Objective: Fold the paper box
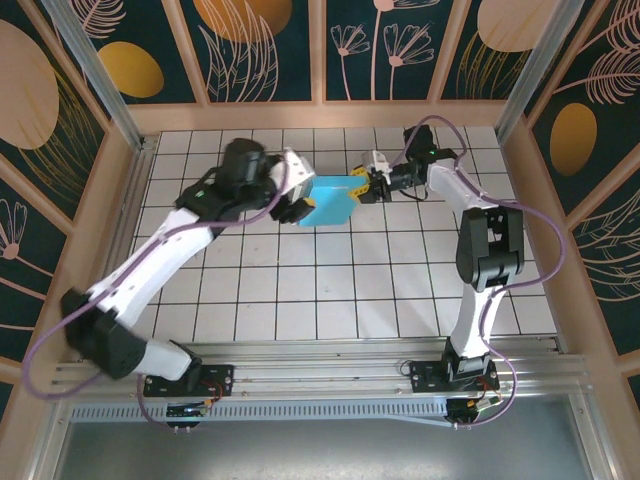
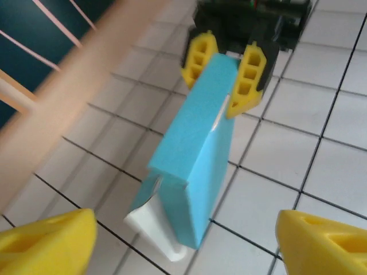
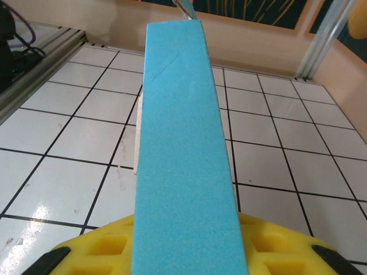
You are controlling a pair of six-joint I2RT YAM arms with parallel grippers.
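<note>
The paper box (image 1: 328, 201) is a cyan folded shape held well above the white tiles at the back middle. My right gripper (image 1: 364, 187) is shut on its right end; in the left wrist view its yellow fingers (image 2: 246, 77) clamp the far end of the box (image 2: 200, 149). A whitish flap (image 2: 150, 224) sticks out at the box's near end. My left gripper (image 1: 297, 206) is at the box's left end, and its yellow fingers (image 2: 49, 246) stand wide apart, touching nothing. In the right wrist view the box (image 3: 180, 143) runs away from between the two yellow fingers.
The tiled table (image 1: 330, 290) is fenced by a wooden rim (image 1: 320, 114) at the back and sides. Aluminium posts (image 1: 95, 70) stand at the back corners. The left arm's body lies across the left tiles, and the right arm's cable loops over the right side.
</note>
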